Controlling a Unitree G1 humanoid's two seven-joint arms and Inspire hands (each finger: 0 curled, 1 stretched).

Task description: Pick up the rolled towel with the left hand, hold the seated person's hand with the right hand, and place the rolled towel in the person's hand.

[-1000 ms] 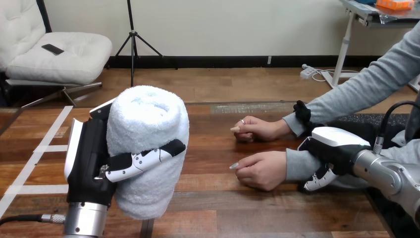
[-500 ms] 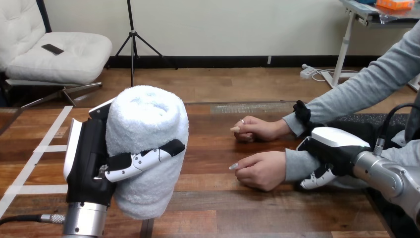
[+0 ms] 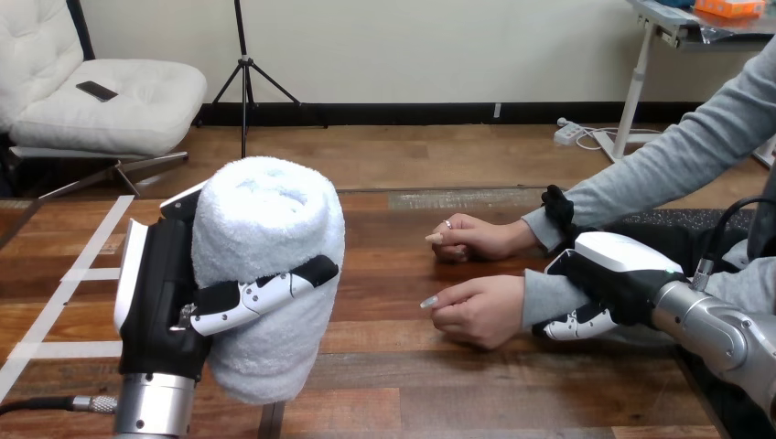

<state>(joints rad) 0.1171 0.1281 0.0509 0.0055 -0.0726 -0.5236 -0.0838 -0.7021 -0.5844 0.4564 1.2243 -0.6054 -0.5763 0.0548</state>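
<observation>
Head view: noted left robot hand (image 3: 169, 302) clenched round rolled towel (image 3: 265, 238), held upright over left part of bench (image 3: 393, 375). Found right robot hand (image 3: 613, 270) lying over person's grey-sleeved forearm (image 3: 549, 297), fingers (image 3: 572, 322) curled round its near side. Saw bare bench between towel and person's nearer hand (image 3: 476, 311); logged farther hand (image 3: 476, 236) apart from it, toward far edge. Compared with half a second ago: found fingers tucked further under forearm, nearer hand slightly leftward, towel almost unmoved.

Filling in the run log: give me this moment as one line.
left hand: curled round rolled towel, upright | right hand: over person's forearm, grip unclear | person's hand: on table, no towel yet
</observation>
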